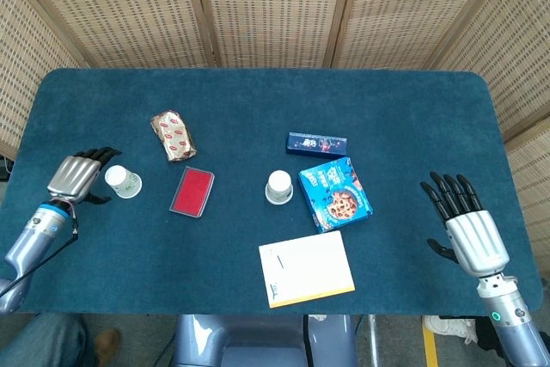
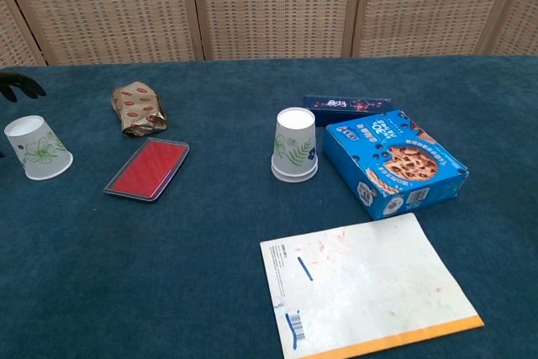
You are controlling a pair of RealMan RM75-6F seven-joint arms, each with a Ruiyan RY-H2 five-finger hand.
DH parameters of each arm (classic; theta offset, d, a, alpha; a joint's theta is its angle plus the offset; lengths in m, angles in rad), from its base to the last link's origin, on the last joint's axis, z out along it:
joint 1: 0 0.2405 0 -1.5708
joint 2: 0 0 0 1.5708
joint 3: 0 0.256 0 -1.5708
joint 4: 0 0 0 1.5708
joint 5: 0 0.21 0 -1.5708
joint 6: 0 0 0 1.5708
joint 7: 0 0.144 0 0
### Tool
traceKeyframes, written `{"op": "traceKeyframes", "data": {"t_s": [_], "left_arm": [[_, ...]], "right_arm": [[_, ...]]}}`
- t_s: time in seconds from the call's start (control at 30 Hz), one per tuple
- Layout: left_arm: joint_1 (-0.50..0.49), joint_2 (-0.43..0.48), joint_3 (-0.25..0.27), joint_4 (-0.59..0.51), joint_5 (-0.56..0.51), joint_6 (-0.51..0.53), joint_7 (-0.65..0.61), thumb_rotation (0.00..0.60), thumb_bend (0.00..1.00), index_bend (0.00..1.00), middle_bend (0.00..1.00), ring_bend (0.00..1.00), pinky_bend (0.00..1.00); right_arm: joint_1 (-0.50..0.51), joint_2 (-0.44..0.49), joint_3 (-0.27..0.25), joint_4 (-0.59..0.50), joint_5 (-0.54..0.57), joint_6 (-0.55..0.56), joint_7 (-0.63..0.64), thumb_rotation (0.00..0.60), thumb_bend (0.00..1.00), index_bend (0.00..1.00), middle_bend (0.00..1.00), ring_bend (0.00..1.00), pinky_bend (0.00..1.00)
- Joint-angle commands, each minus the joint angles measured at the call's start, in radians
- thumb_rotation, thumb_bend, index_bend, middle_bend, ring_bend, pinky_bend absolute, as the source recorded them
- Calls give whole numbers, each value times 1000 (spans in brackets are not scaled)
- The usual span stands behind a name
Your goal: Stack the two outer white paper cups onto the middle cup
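Observation:
Two upside-down white paper cups with green leaf prints are in view. One cup (image 1: 278,186) (image 2: 295,145) stands mid-table beside the cookie box. The other cup (image 1: 123,181) (image 2: 37,148) stands at the far left. My left hand (image 1: 80,174) hovers just left of that cup with its fingers apart, holding nothing; only its dark fingertips (image 2: 21,83) show in the chest view. My right hand (image 1: 465,224) hangs over the table's right front, fingers spread and empty, far from both cups. It does not show in the chest view.
A blue cookie box (image 1: 335,195) (image 2: 395,161) lies right of the middle cup, with a slim dark blue box (image 1: 316,143) (image 2: 346,104) behind it. A red case (image 1: 192,192) and a foil snack pack (image 1: 174,135) lie between the cups. A notepad (image 1: 306,268) sits at the front edge.

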Motion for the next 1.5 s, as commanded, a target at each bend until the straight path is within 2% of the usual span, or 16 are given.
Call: {"op": "traceKeyframes", "data": {"t_s": [0.03,0.23,0.3,0.43,0.57,0.8,0.97,1.0,1.1,1.2,1.33,1.5], "left_arm": [[-14,-15,-3,21,-13,-22,3,600,131,208,234,262,364],[-38,-53,-4,72,-21,-45,-8,600,150,300,295,313,410],[-43,-65,-8,82,-26,-48,-38,600,198,379,362,372,453],[-49,-67,-6,94,-20,-37,-43,600,232,494,459,450,498],[-49,-50,-8,69,-10,-2,-49,600,233,521,478,468,515],[-60,45,-35,-86,23,96,-65,600,234,527,480,471,518],[-119,140,-96,-311,74,170,-38,600,233,530,481,471,518],[-146,156,-115,-365,85,165,-23,600,232,532,482,471,519],[-189,168,-139,-424,90,142,30,600,233,537,486,474,519],[-302,142,-187,-499,71,38,129,600,233,541,491,479,519],[-403,81,-225,-508,-4,-79,235,600,233,541,491,479,518],[-492,5,-239,-466,-86,-176,331,600,233,543,491,479,518]], "right_arm": [[-4,1,6,-1,-3,-3,2,600,0,10,0,0,0],[-16,4,19,-9,-21,-1,7,600,0,10,0,0,0],[-20,5,22,-12,-26,-3,7,600,0,11,0,0,0],[-27,7,29,-14,-32,-7,10,600,0,11,0,0,0],[-31,8,36,-16,-38,-12,11,600,0,12,0,0,0],[-40,12,49,-21,-41,-17,17,600,0,12,0,0,0],[-45,17,59,-23,-41,-20,26,600,0,12,0,0,0],[-47,19,62,-22,-39,-20,29,600,0,12,0,0,0],[-51,21,67,-21,-38,-18,32,600,0,12,0,0,0],[-58,28,76,-22,-32,-14,39,600,0,13,0,0,0],[-63,34,88,-22,-20,-13,49,600,0,13,0,0,0],[-65,37,98,-15,-10,-21,62,600,0,13,0,0,0]]}}
